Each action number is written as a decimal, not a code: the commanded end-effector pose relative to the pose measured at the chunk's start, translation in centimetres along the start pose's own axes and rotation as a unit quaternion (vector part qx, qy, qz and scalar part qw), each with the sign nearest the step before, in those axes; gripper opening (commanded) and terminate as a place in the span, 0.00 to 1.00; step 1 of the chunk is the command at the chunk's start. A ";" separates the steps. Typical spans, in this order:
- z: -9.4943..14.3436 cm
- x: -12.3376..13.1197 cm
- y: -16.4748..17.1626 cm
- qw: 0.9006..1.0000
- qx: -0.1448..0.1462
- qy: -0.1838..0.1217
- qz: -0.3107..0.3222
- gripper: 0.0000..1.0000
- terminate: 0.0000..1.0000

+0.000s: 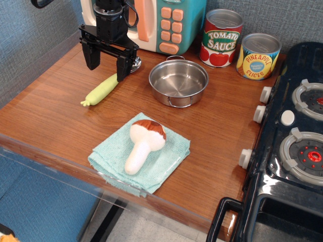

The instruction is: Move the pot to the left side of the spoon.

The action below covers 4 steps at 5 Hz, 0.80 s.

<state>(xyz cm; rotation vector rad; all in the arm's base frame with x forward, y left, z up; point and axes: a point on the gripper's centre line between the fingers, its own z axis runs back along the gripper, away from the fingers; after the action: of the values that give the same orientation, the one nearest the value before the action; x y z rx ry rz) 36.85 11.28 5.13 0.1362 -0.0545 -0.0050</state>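
The pot [178, 81] is a shallow shiny steel pot with two wire loop handles. It stands empty on the wooden table, right of the spoon. The spoon [103, 89] lies on the table with its yellow-green handle pointing to the front left. Its metal bowl [135, 63] is mostly hidden behind my gripper's right finger. My gripper [107, 63] is open and empty, fingers pointing down. It hangs over the spoon's upper end, left of the pot.
A toy mushroom [143, 144] lies on a light teal cloth [139, 157] near the table's front edge. A toy microwave [161, 22], a tomato sauce can [221, 38] and a pineapple slices can [258, 56] stand at the back. A toy stove [292, 151] is at the right.
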 end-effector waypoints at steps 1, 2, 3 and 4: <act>0.0 0.0 0.0 1.000 0.000 0.000 0.000 1.00 0.00; 2.8 0.2 -2.1 0.999 -0.006 -0.038 -0.031 1.00 0.00; 5.9 1.0 -5.5 0.995 -0.023 -0.068 -0.067 1.00 0.00; 8.7 1.5 -10.1 0.990 -0.030 -0.086 -0.104 1.00 0.00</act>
<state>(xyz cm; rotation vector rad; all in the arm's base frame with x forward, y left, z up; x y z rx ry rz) 37.78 -0.44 8.96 0.0660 -0.1140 -0.2366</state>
